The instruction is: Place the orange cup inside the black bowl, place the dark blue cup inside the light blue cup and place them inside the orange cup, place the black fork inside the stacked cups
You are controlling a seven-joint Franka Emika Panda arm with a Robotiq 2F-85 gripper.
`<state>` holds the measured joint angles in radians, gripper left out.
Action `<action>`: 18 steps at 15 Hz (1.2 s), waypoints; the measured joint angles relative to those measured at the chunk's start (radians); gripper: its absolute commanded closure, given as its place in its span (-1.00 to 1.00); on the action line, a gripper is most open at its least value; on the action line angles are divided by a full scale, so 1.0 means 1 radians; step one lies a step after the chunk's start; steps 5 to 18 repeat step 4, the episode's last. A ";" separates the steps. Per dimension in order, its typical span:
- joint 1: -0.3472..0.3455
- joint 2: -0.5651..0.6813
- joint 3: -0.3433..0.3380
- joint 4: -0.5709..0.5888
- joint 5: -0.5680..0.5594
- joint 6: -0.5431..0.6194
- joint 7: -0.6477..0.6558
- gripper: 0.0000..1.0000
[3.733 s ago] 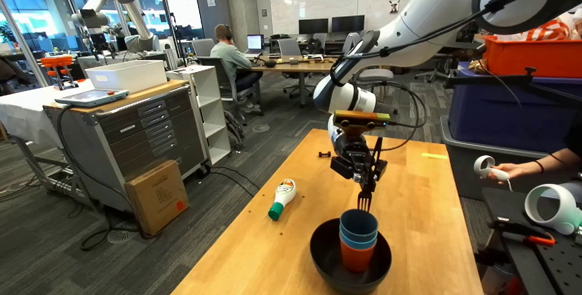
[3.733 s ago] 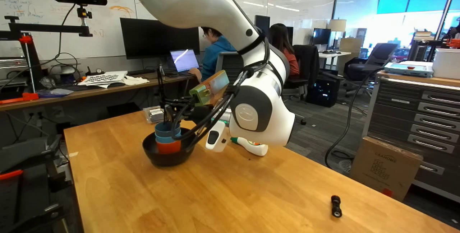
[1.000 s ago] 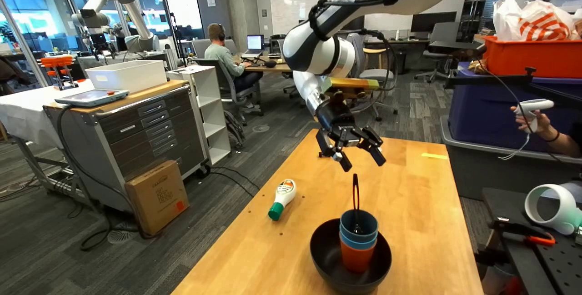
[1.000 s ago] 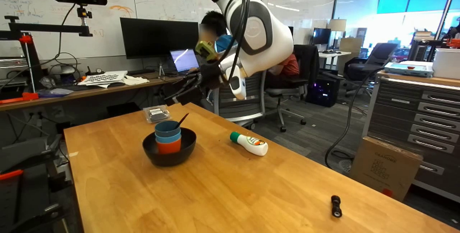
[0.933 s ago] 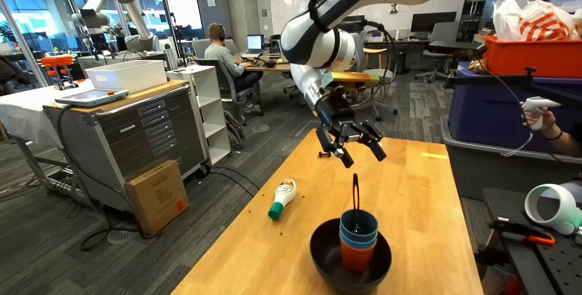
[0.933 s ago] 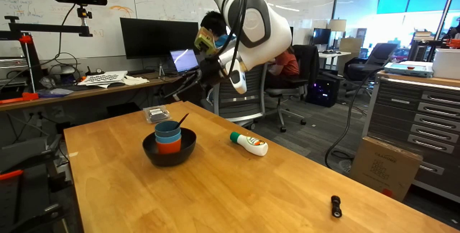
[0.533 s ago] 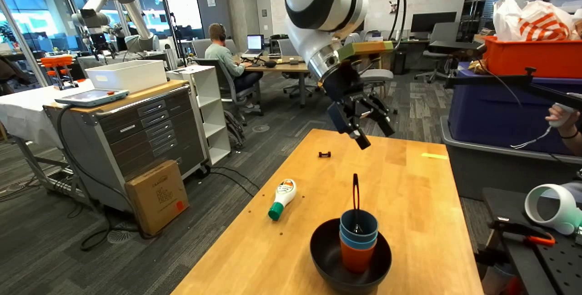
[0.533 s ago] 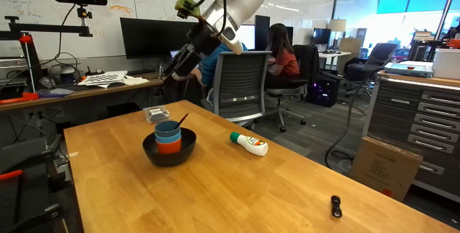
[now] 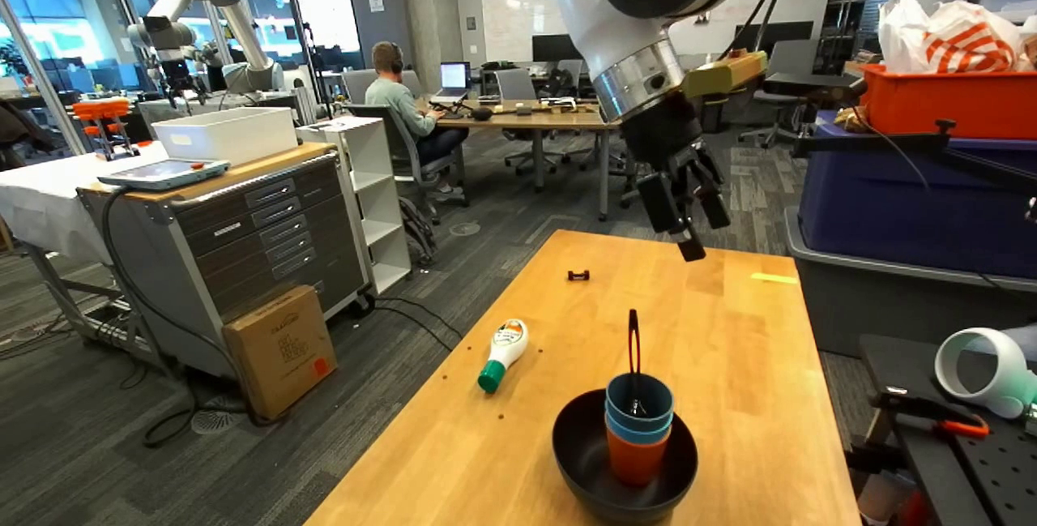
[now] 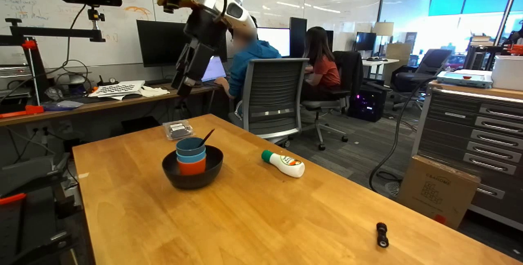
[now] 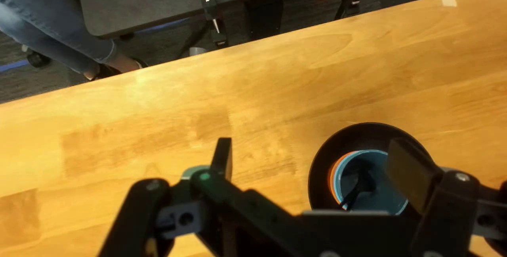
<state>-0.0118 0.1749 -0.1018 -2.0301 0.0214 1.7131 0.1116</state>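
Black bowl [image 9: 579,461]: in an exterior view, is resting on the desk [image 9: 753,404].
Orange cup [image 9: 637,463]: is standing inside the black bowl; the light blue cup [image 9: 638,435] is nesting in it, the dark blue cup [image 9: 655,403] is nesting uppermost.
Tool [image 9: 704,232]: is hanging higher than the black bowl, apart from it.
Black fork [image 10: 207,137]: in an exterior view, is leaning inside the dark blue cup.
Fingers [image 11: 222,153]: in the wrist view, are standing wide apart.
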 measured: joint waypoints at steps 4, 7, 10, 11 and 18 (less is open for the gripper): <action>0.000 -0.032 0.000 -0.038 -0.002 0.020 -0.008 -1.00; 0.000 -0.032 0.000 -0.038 -0.002 0.020 -0.008 -1.00; 0.000 -0.032 0.000 -0.038 -0.002 0.020 -0.008 -1.00; 0.000 -0.032 0.000 -0.038 -0.002 0.020 -0.008 -1.00; 0.000 -0.032 0.000 -0.038 -0.002 0.020 -0.008 -1.00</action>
